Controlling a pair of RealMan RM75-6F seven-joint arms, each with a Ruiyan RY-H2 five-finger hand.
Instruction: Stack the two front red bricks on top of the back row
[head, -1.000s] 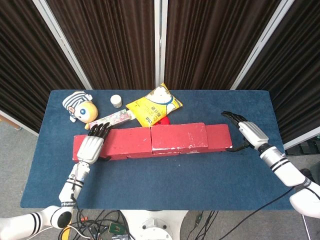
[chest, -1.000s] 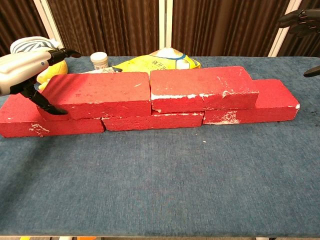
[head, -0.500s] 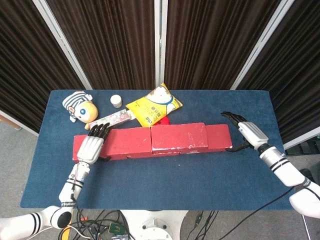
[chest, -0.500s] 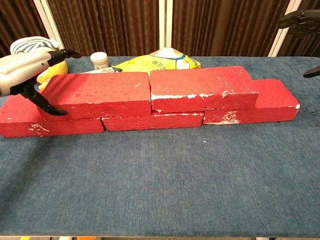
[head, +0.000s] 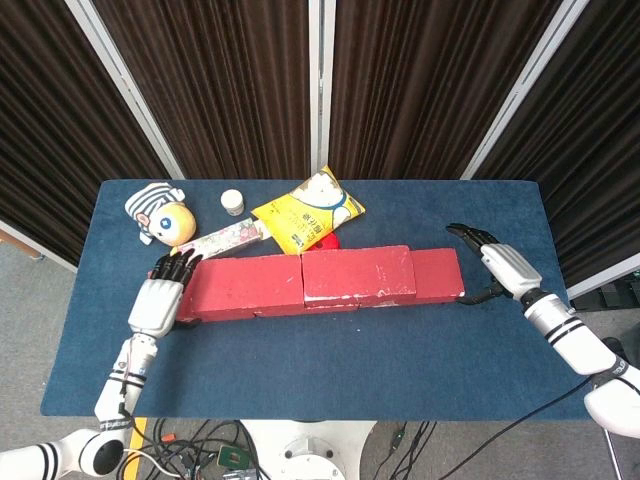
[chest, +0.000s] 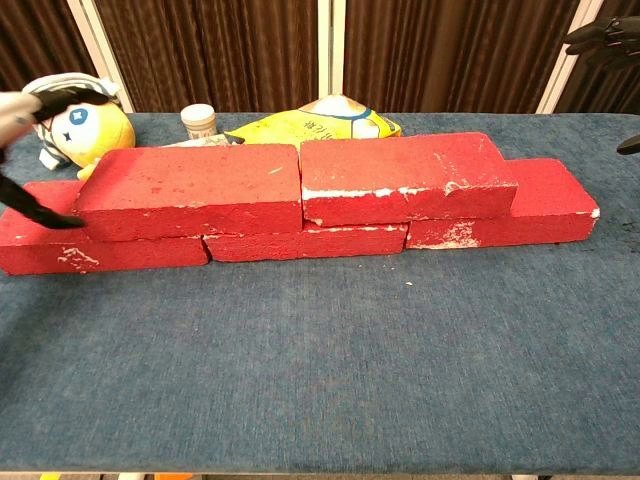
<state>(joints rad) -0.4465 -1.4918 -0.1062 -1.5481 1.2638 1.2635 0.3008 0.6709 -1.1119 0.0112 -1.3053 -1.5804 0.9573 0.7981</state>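
Observation:
Two red bricks lie on top of a row of red bricks across the blue table (head: 330, 360). The upper left brick (head: 245, 283) (chest: 190, 188) and upper right brick (head: 358, 272) (chest: 405, 177) sit end to end. Below them the bottom row shows a left brick (chest: 100, 250), a middle brick (chest: 305, 243) and a right brick (head: 438, 272) (chest: 530, 210). My left hand (head: 155, 303) (chest: 12, 112) is at the row's left end, fingers spread, holding nothing. My right hand (head: 505, 268) (chest: 605, 38) hovers just past the right end, open and apart from the bricks.
Behind the bricks lie a plush toy (head: 160, 213) (chest: 75, 128), a small white jar (head: 232, 202) (chest: 198, 121), a yellow snack bag (head: 308, 212) (chest: 315, 122) and a pink packet (head: 228, 237). Bare blue cloth stretches in front of the bricks.
My left hand has drawn back to the left, off the upper left brick. The right hand has shifted slightly outward. The bricks have stayed put.

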